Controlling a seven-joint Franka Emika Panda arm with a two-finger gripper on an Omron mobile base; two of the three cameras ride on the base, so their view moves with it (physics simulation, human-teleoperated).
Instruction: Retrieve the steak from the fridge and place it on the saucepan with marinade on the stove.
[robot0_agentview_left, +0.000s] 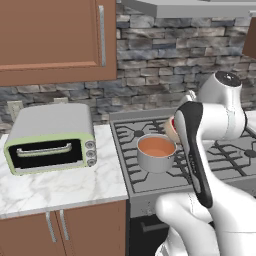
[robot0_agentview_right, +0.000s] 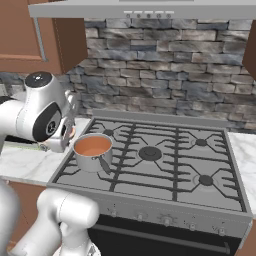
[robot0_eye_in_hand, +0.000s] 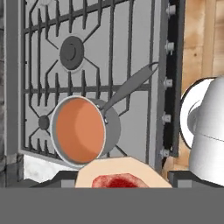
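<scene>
One steak (robot0_eye_in_hand: 120, 180), red with a pale rim, sits clamped in the end effector (robot0_eye_in_hand: 122, 177), just left of the single saucepan (robot0_agentview_left: 156, 153) of marinade (robot0_agentview_left: 156, 146) on the stove (robot0_agentview_right: 165, 165). One pale-green toaster oven (robot0_agentview_left: 50, 137) stands on the left worktop (robot0_agentview_left: 60, 185).

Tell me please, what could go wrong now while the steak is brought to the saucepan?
1. The steak sits between the gripper tips, short of the saucepan; released here, it may land on the stove grate or hit the rim.
2. The marinade stands high in the pan, so a drop from above could splash.
3. The pan handle sticks out; the arm could bump it.
</scene>
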